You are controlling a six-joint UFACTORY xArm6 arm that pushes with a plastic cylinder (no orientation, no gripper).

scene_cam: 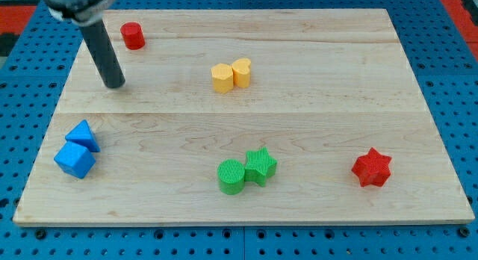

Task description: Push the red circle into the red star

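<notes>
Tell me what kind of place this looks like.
Probably a robotics lab test bench: a wooden board lies on a blue perforated base, small moulded blocks like the red circle and red star sit scattered, and my tip rests on the board.

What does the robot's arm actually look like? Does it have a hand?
No hand and no claw. What shows is a plain, straight, dark grey-black rod, round in section and smooth, with no markings or cables visible. It hangs from a blurred grey mount at the view's top left. My tip is its blunt lower end, resting on the wooden board, below and left of the red circle.
</notes>
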